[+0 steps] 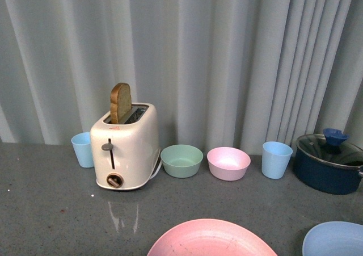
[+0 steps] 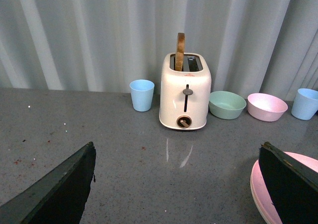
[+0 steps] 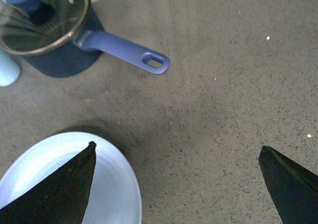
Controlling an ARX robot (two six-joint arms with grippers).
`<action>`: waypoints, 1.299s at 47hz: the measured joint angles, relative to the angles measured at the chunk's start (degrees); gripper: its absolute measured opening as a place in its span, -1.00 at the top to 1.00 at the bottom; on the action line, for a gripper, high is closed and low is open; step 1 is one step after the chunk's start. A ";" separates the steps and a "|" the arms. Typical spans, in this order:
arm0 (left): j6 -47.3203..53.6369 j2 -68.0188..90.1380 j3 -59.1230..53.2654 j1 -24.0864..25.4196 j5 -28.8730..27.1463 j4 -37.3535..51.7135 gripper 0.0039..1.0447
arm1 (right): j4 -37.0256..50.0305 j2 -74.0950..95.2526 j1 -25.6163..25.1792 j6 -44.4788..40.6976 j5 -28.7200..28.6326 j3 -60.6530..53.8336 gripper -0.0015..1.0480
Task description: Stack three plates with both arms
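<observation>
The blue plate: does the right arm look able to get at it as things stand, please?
Probably yes. The blue plate lies bare just below the arm's open jaws, one of them over it, and the pot sits apart from it.

No readable text or labels.

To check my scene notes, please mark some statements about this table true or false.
1. A brown bread slice stands in the cream toaster. True.
2. The pastel pink round plate lies on the light blue round plate. False: they lie apart.
3. The small green bowl sits beside the small pink bowl. True.
4. The dark blue pot has no lid. False: a glass lid covers it.
5. The right arm's jaws clamp the blue plate. False: they stand open.
</observation>
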 joint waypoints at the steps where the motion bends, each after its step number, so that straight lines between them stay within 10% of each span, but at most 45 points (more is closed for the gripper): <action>1: 0.00 0.00 0.00 0.00 -0.02 0.00 -0.87 | -1.33 1.66 -0.15 -0.63 -0.13 1.55 -0.86; 25: 0.00 0.02 0.00 0.00 0.00 0.00 -0.87 | -8.66 19.96 0.44 -31.98 -1.38 9.51 -0.86; 61: 0.00 0.00 0.00 0.00 -0.02 0.00 -0.87 | -5.42 33.42 6.60 -26.34 -6.14 14.80 -0.86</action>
